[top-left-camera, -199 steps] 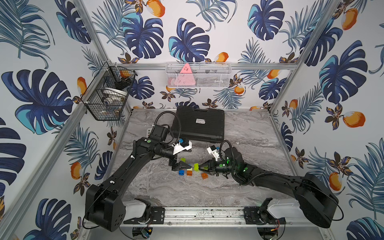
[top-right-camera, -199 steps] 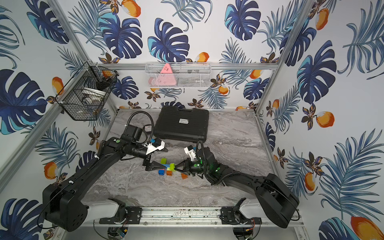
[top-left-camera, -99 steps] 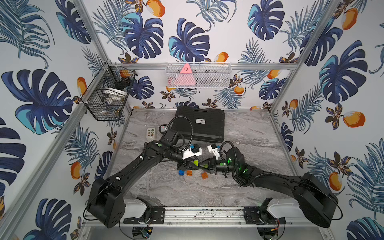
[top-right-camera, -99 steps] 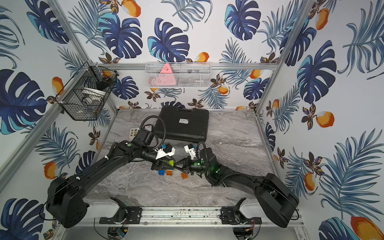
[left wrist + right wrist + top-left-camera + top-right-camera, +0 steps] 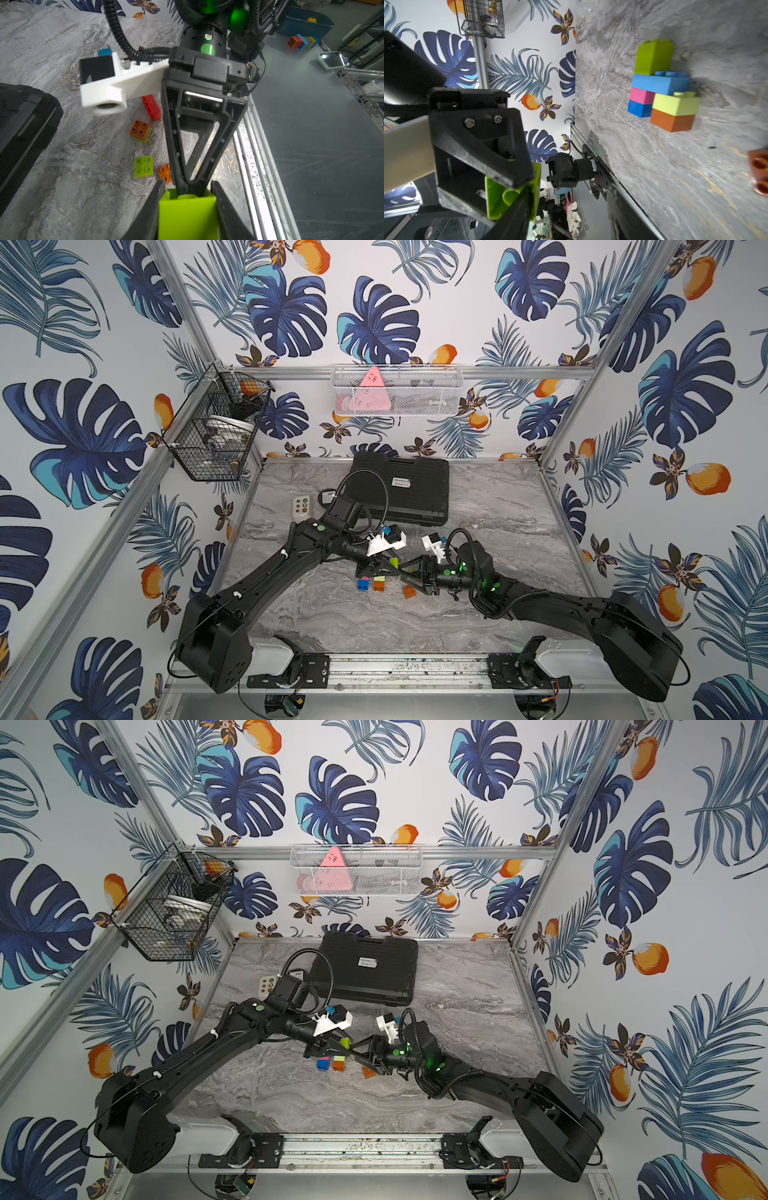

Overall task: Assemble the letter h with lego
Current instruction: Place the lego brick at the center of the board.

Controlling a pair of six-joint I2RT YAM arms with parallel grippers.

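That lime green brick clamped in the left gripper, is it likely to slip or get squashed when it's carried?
Probably not squashed: the lime green brick shows straight walls in the left gripper, so it seems stiff. Its open end shows a hollow shell, so likely light. Smooth glossy sides might let it twist if bumped.

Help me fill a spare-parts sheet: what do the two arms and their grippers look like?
The left arm and right arm are matte black, with rounded links, bulky base housings and green indicator lights. Ribbed black cables loop at the wrists, and each wrist bears a white camera mount. The left gripper and right gripper have black, open-framed triangular fingers.
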